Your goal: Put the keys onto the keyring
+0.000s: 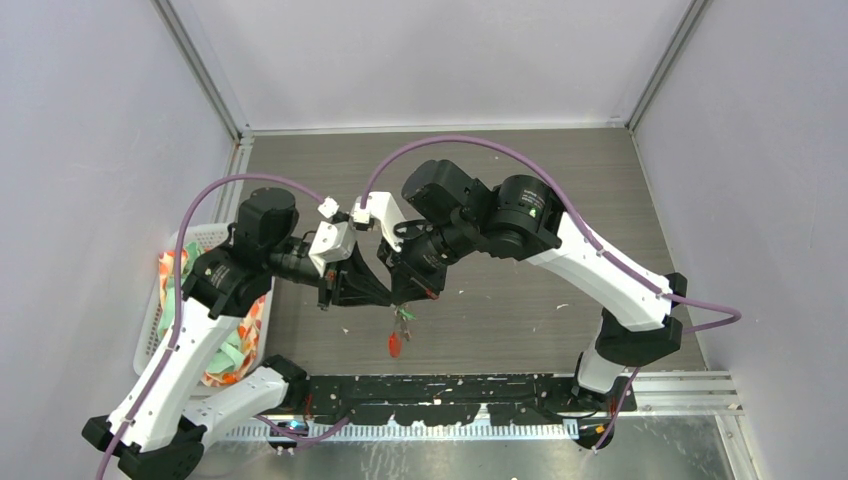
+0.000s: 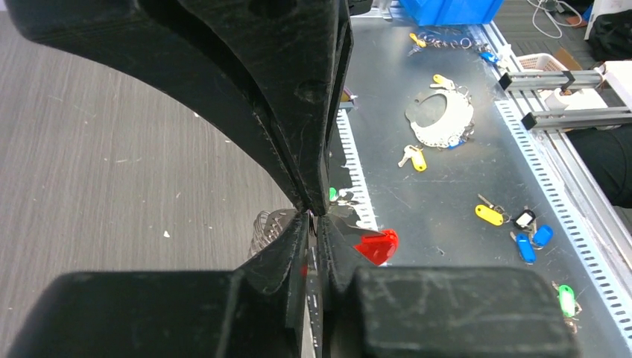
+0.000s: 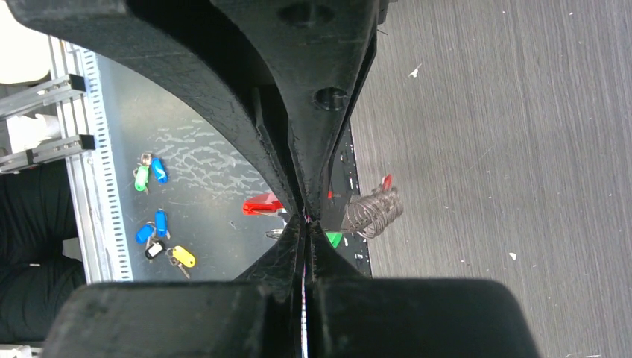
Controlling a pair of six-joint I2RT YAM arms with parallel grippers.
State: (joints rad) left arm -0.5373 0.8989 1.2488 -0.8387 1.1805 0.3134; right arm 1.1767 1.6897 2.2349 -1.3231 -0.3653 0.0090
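Metal keyring peeks past left hand and right hand, both pressed together, contact hidden.

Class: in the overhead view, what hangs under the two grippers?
A green-tagged key and, lower, a red strip, above the table. Their attachment is hidden by the gripper fingers.

Pressed shut: black right hand. Beside its tips on the far side, coiled silver-grey metal keyring and green plastic key head; on the near side, bright red plastic strip.
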